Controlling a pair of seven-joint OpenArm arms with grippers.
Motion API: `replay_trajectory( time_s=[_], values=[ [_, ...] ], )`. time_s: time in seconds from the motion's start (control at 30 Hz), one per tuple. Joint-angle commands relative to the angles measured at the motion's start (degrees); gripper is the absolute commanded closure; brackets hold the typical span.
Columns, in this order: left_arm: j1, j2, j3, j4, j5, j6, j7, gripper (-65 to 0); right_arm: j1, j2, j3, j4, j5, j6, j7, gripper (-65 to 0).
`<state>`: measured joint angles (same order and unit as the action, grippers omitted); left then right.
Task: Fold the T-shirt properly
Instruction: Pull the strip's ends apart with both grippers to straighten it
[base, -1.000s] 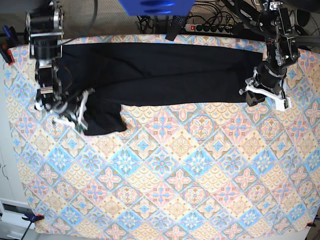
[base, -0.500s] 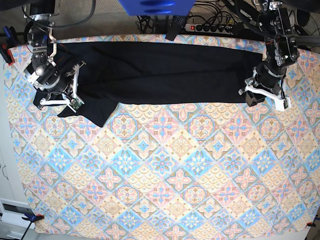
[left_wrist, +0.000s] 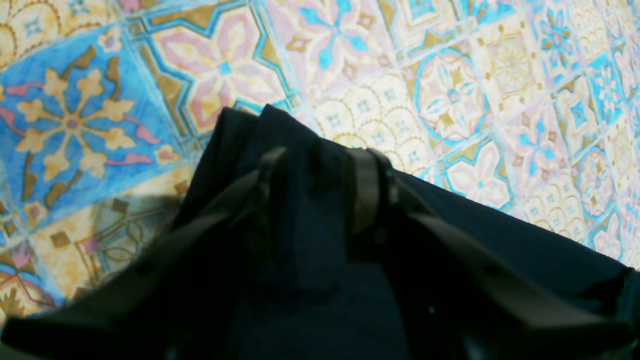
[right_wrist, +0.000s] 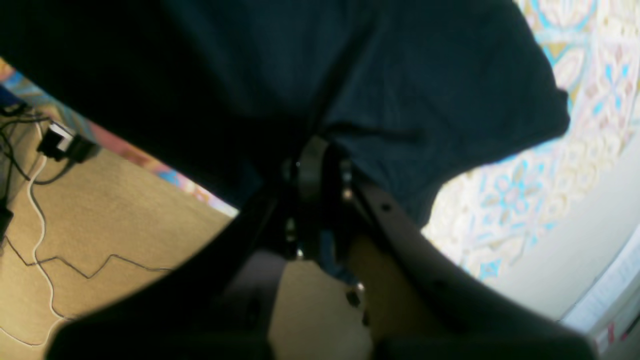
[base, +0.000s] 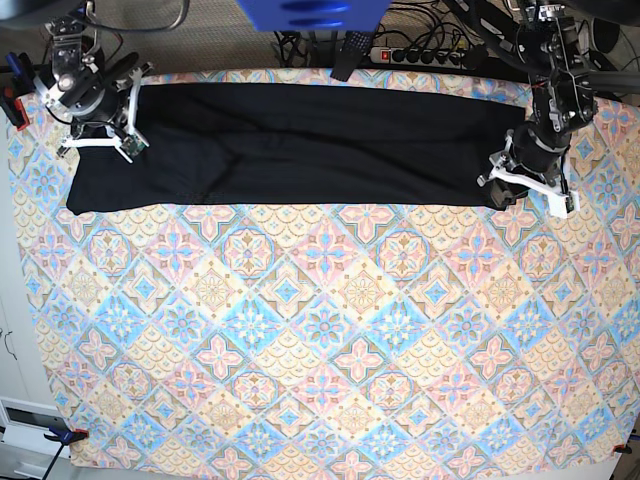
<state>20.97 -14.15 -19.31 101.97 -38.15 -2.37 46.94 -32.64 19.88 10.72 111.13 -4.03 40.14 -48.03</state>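
Observation:
The black T-shirt (base: 300, 145) lies as a long flat band across the back of the table. My left gripper (base: 503, 190), on the right of the base view, is part open above the shirt's near right corner; in the left wrist view the gripper (left_wrist: 317, 165) stands part open above the black fabric. My right gripper (base: 118, 135), at the back left, is shut on the shirt's left end. In the right wrist view the gripper (right_wrist: 315, 165) is closed on dark fabric (right_wrist: 425, 85), which hangs in front of the camera.
A patterned tablecloth (base: 330, 340) covers the table. A power strip and cables (base: 420, 55) lie behind the back edge, and a blue object (base: 310, 12) hangs over it. A clamp (base: 65, 435) holds the near left corner. The floor with cables (right_wrist: 60, 250) shows past the table's edge.
My right gripper has carried the shirt's left end up and back to the far left corner; the flap that hung toward the front is gone. The left arm has barely moved.

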Motion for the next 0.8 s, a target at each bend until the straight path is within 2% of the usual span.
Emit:
replay_trajectory(
  time_s=[0.0,0.1,0.2,0.27,0.33,0.43,0.57,0.67,0.77],
  values=[
    [-0.2,-0.7,-0.2,0.8,-0.3,-0.2,-1.0,-19.0,0.0,0.7,0.4,0.8,0.1,-0.1,0.3,-3.0],
    [-0.1,-1.0,-0.2,1.2,-0.2,-0.2,-0.6,-19.0,0.2,0.7,0.9,0.8,0.1,-0.1,0.3,-10.0],
    [0.3,-5.1,-0.1,0.9,-0.5,-0.2,0.6,-19.0,0.2,0.6,4.4,1.0,0.1,-0.1,0.5,-19.4],
    [0.3,-7.2,-0.1,0.4,-0.5,-0.3,4.3,-19.4,0.2,0.6,8.0,1.0,0.3,-0.1,0.6,-22.3],
    [0.1,-10.5,0.0,-0.3,-0.5,-0.3,8.8,-22.6,0.7,0.3,10.8,0.9,0.4,-0.1,0.6,-22.8],
    [0.0,-15.8,3.2,-0.7,-0.5,-0.3,13.3,-30.9,2.4,-0.3,11.1,0.9,0.4,-0.1,0.6,-22.8],
    [0.0,-23.3,10.4,-0.8,-0.5,-0.3,14.0,-40.8,2.9,-0.4,10.7,0.9,0.4,-0.1,0.6,-22.8],
    [-0.2,-25.6,13.9,-2.9,-0.5,-0.4,14.3,-41.1,4.1,-1.0,9.4,0.9,0.4,-0.1,0.6,-22.8],
    [-3.7,-26.3,18.7,-7.1,-0.5,-0.4,14.4,-41.2,4.3,-1.5,8.8,0.9,0.4,-0.1,0.6,-22.8]
  ],
)
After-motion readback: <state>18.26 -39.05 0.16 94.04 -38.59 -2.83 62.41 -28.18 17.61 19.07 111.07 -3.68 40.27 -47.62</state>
